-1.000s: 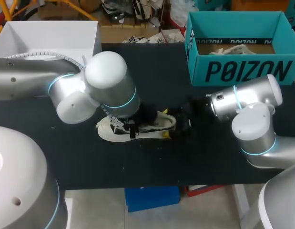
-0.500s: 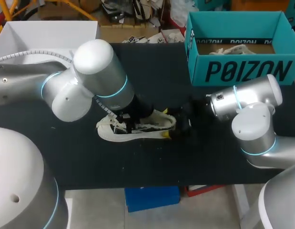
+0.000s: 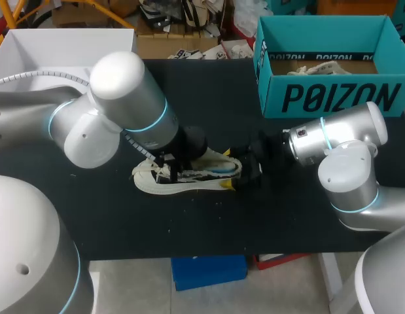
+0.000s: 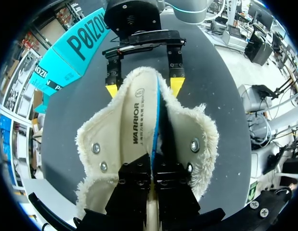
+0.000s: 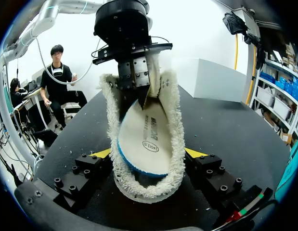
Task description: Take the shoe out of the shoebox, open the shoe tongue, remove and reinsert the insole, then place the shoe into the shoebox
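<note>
Left pincer (image 4: pixel 152 167), closed on the insole (image 4: pixel 136 127), has drawn back, apparently lifting it from the shoe (image 4: pixel 199 122) the right pincer (image 5: pixel 148 154) clamps; removal is underway.

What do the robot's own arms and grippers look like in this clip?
The left arm and right arm are rounded silver-grey casings with glowing light-blue rings at the joints; a ribbed white cable runs along the left one. The left gripper and right gripper are black bolted blocks; the right's fingers end in yellow tips.
</note>
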### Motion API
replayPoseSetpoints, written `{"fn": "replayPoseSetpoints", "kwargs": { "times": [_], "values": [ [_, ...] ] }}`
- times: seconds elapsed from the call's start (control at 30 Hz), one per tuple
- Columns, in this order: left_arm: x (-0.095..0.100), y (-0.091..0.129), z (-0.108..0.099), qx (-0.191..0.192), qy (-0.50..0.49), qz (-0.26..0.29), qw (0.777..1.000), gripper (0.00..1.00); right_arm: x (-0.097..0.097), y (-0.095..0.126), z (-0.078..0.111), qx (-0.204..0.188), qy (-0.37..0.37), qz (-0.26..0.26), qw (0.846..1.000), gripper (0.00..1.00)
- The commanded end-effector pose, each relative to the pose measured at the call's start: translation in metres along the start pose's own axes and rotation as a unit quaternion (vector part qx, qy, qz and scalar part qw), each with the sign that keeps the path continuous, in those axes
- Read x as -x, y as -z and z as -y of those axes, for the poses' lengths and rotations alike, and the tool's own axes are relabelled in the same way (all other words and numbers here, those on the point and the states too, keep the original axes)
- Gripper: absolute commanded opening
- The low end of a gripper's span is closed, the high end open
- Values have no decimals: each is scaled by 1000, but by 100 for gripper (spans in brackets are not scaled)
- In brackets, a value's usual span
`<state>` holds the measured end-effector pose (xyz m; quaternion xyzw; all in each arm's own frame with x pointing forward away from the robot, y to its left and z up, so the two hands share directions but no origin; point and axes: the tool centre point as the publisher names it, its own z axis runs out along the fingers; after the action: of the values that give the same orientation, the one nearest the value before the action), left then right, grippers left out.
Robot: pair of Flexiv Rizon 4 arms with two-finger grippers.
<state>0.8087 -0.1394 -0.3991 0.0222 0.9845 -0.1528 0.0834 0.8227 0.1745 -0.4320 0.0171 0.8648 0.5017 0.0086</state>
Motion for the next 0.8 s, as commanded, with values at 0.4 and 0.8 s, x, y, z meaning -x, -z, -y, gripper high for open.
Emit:
{"fn": "replayPoseSetpoints", "kwargs": {
  "times": [0.4, 0.8],
  "values": [
    [-6, 8, 6, -22, -15, -15, 1000, 0, 0, 0, 3, -1, 0, 0, 1000, 0],
    [-2, -15, 32, -25, -26, -35, 999, 0, 0, 0, 3, -1, 0, 0, 1000, 0]
  ]
}}
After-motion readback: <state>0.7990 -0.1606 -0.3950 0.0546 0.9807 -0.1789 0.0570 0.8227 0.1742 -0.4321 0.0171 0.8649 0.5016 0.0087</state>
